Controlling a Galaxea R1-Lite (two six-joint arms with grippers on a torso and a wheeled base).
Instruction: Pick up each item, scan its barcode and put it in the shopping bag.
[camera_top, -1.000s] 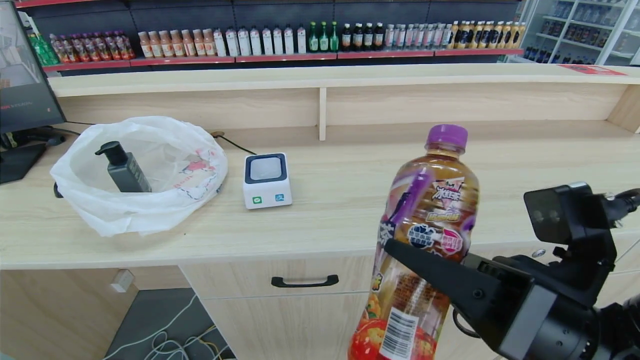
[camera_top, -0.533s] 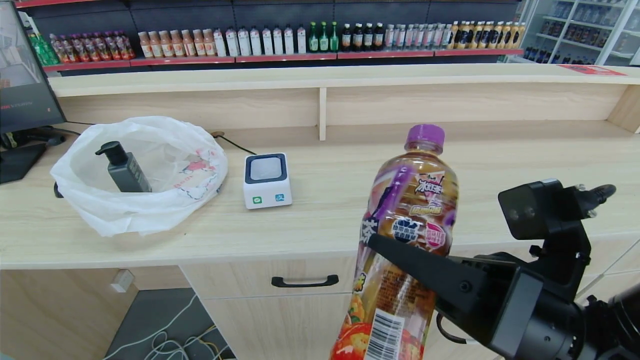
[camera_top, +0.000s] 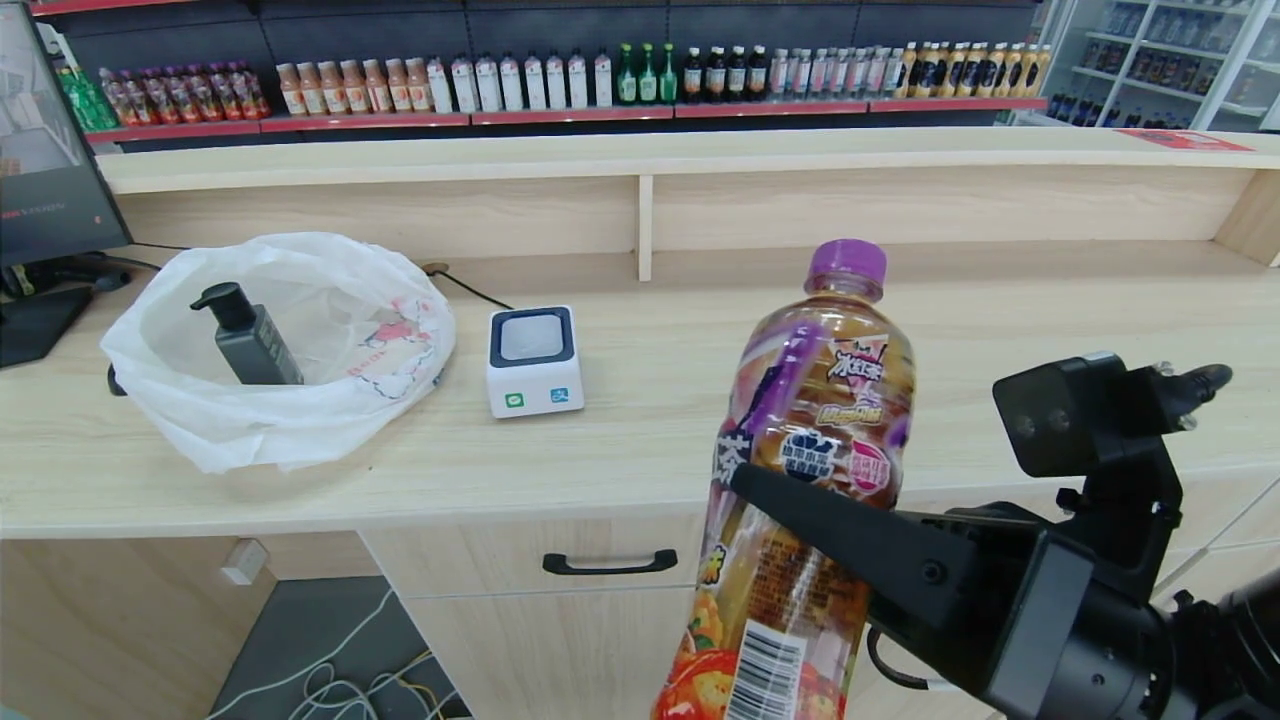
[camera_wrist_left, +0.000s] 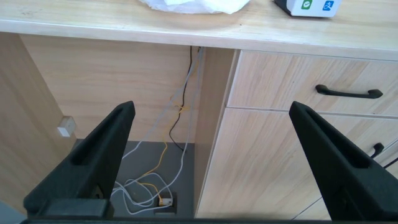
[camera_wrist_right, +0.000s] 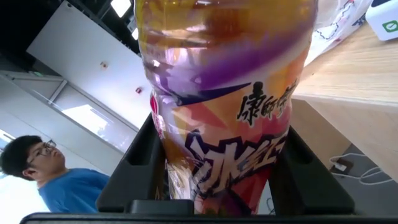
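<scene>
The drink bottle (camera_top: 810, 450) is up in the air, off the counter (camera_top: 650, 420), pinched at its middle by the right claw (camera_top: 790, 500). It stands nearly upright with its purple cap (camera_top: 846, 266) uppermost and leaning a little to the robot's right. The barcode (camera_top: 765, 675) sits low on the label and faces the head camera. In the right wrist view the bottle (camera_wrist_right: 224, 93) sits between the two black fingers of the right claw (camera_wrist_right: 221, 168), which press on it from both sides.

The scanner (camera_top: 534, 360), a small white box with a dark-framed window on top, stands on the counter to the robot's left of the bottle, well apart from it. Just beside the scanner, farther left, the white shopping bag (camera_top: 275, 350) lies open on the counter. A dark pump bottle (camera_top: 247, 335) stands tilted inside it.

The left claw (camera_wrist_left: 208, 118) hangs low in front of the cabinet with its fingers spread wide and nothing between them. Above it are the counter edge, the underside of the bag (camera_wrist_left: 193, 5) and a corner of the scanner (camera_wrist_left: 309, 6).

A drawer with a black handle (camera_top: 609, 563) sits under the counter, and loose cables (camera_top: 340, 680) lie on the floor in the open bay beside it. A dark monitor (camera_top: 40, 170) stands at the far left of the counter. Behind the counter a shelf (camera_top: 600, 110) carries a row of drinks.
</scene>
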